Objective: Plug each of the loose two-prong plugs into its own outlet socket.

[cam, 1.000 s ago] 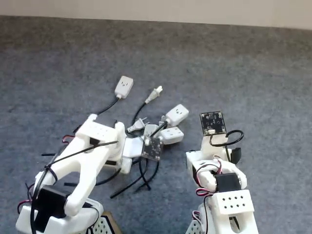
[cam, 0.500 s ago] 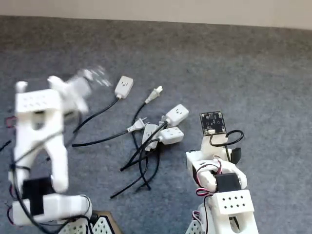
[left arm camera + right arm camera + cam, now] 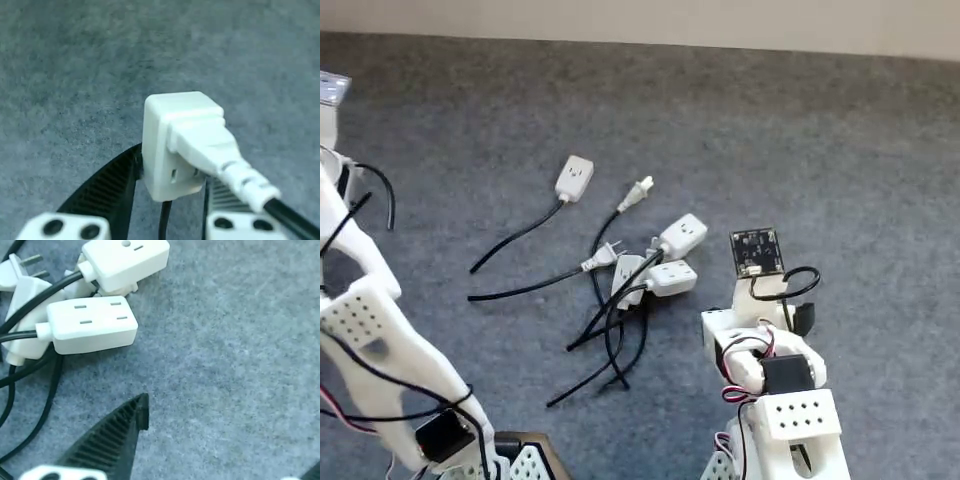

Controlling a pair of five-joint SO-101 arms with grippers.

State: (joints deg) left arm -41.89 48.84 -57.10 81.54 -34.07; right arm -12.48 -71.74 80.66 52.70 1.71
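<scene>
A white socket block (image 3: pixel 167 125) with a white plug (image 3: pixel 202 142) seated in it was clamped between the left gripper's (image 3: pixel 170 187) jaws, on the arm well left of the flat multi-slot socket (image 3: pixel 671 277). Just beside that socket on the grey carpet (image 3: pixel 840 150) lay a second socket (image 3: pixel 682 235) and a loose plug (image 3: pixel 603 260). The right gripper (image 3: pixel 227 437) hovered near it, jaws apart.

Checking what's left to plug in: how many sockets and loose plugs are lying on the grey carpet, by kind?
White plastic socket blocks on black cords: 4
Loose white two-prong plugs: 2
White moulded piece among the cords, kind unclear: 1
Total: 7
</scene>
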